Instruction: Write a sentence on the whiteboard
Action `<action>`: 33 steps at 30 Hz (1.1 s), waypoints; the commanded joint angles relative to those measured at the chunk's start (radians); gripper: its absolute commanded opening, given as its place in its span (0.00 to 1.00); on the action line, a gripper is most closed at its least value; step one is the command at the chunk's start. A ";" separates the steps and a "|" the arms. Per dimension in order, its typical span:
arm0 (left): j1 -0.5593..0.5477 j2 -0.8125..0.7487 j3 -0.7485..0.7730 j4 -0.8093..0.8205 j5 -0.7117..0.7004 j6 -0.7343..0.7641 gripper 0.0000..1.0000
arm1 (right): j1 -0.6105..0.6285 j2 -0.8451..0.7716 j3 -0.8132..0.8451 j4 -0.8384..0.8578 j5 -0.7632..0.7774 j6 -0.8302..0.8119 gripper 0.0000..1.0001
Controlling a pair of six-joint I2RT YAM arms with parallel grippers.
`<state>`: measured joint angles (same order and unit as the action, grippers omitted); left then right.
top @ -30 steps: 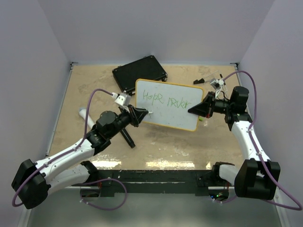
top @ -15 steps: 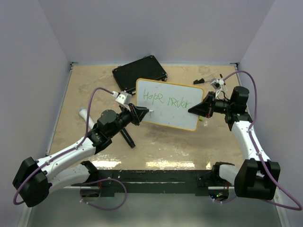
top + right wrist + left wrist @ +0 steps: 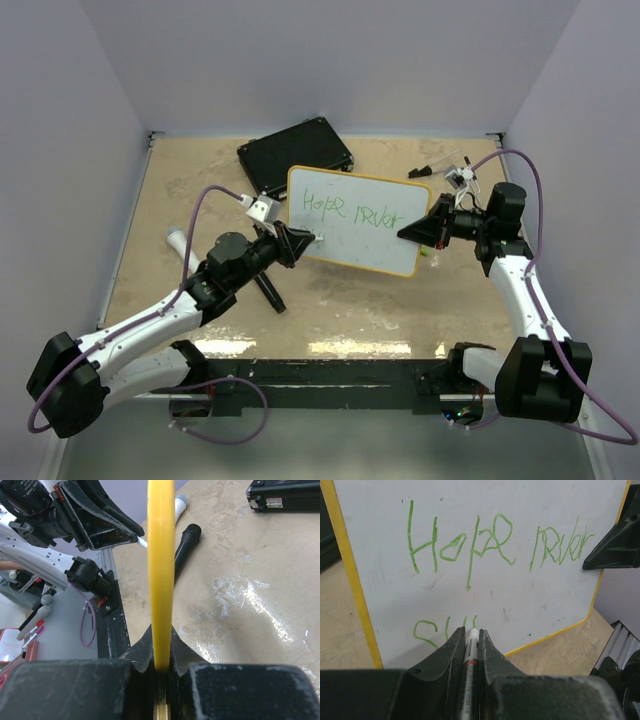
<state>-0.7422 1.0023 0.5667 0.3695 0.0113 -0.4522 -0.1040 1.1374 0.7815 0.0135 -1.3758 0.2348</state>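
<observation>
The whiteboard (image 3: 370,245) is held tilted above the table, its yellow rim (image 3: 161,555) edge-on in the right wrist view. My right gripper (image 3: 405,233) (image 3: 161,636) is shut on its right edge. The sentence (image 3: 350,212) (image 3: 495,542) in green spans the upper face as two words, and a second line (image 3: 432,630) begins at the lower left. My left gripper (image 3: 312,238) (image 3: 470,632) is shut on a white marker (image 3: 470,655), its tip touching the board beside the last green stroke.
A black case (image 3: 295,152) (image 3: 282,495) lies at the back, behind the board. A black stick-like object (image 3: 268,292) (image 3: 185,540) and a white tube (image 3: 178,243) lie on the table near the left arm. Small items (image 3: 445,168) sit at the back right.
My left gripper has hardly moved along the board with the marker. The right gripper and the board have stayed still.
</observation>
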 commanded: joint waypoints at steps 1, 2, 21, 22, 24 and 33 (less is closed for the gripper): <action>0.000 0.001 -0.010 -0.010 0.022 0.017 0.00 | 0.003 -0.024 0.021 0.043 -0.065 0.006 0.00; 0.001 0.001 -0.008 -0.015 0.027 0.017 0.00 | 0.003 -0.025 0.022 0.045 -0.065 0.008 0.00; 0.000 0.010 -0.007 -0.024 0.027 0.007 0.00 | 0.003 -0.025 0.021 0.046 -0.066 0.006 0.00; 0.001 0.012 0.005 -0.021 0.016 0.007 0.00 | 0.003 -0.025 0.021 0.046 -0.066 0.006 0.00; 0.000 0.019 0.022 -0.018 0.006 0.014 0.00 | 0.003 -0.025 0.021 0.046 -0.066 0.006 0.00; 0.000 0.062 0.101 -0.007 -0.008 0.037 0.00 | 0.003 -0.028 0.021 0.045 -0.068 0.006 0.00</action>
<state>-0.7422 1.0504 0.6041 0.3168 0.0307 -0.4488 -0.1051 1.1374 0.7815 0.0158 -1.3567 0.2276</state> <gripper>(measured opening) 0.166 0.058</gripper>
